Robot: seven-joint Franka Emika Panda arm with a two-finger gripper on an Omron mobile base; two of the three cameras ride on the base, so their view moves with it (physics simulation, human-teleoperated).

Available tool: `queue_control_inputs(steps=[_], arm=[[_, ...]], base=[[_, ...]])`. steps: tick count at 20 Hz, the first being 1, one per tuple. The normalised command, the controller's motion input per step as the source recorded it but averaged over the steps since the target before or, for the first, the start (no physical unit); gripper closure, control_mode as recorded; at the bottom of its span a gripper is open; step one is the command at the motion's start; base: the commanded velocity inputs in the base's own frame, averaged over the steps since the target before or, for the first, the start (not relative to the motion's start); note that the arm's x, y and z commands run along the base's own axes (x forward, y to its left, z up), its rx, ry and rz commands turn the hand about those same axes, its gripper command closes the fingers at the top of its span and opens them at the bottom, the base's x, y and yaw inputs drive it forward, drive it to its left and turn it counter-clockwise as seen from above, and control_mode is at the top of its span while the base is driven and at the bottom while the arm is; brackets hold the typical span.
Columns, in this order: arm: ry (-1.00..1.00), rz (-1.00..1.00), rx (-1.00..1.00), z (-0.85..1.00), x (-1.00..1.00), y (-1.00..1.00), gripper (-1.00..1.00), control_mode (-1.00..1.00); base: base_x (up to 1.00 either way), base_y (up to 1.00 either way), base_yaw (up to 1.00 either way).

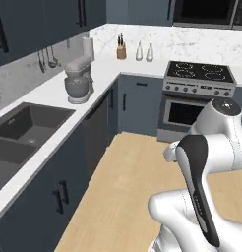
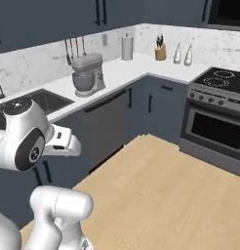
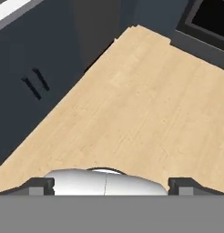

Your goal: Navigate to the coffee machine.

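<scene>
The coffee machine is out of view. My gripper (image 3: 111, 184) points down at the light wooden floor (image 3: 132, 100), with its two dark fingertips (image 3: 41, 184) spread wide apart and nothing between them. The arm is folded close over the base, with the hand held above the floor between the left counter run and the stove.
A grey stand mixer (image 1: 77, 78) stands on the white counter (image 1: 54, 93) past the double sink (image 1: 19, 130). A paper towel roll (image 1: 87, 47), a knife block (image 1: 121, 49) and two bottles (image 1: 144, 51) sit in the corner. The stove (image 1: 197, 93) is ahead on the right. Dark cabinets (image 3: 36, 63) line the left.
</scene>
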Motion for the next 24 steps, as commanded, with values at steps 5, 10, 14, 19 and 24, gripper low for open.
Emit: queue_control_inputs(steps=[5, 10, 14, 19, 24], arm=[[0.00, 0.00, 0.00, 0.00, 0.00, 0.00, -1.00, 1.00], [0.00, 0.00, 0.00, 0.00, 0.00, 0.00, -1.00, 1.00], [0.00, 0.00, 0.00, 0.00, 0.00, 0.00, -1.00, 1.00], [0.00, 0.00, 0.00, 0.00, 0.00, 0.00, -1.00, 1.00], [0.00, 0.00, 0.00, 0.00, 0.00, 0.00, -1.00, 1.00]], base=[[0.07, -0.66, -0.57], [0.21, -0.56, -0.52], [0.51, -0.34, -0.46], [0.90, -0.19, -0.37], [1.00, -0.10, -0.25]])
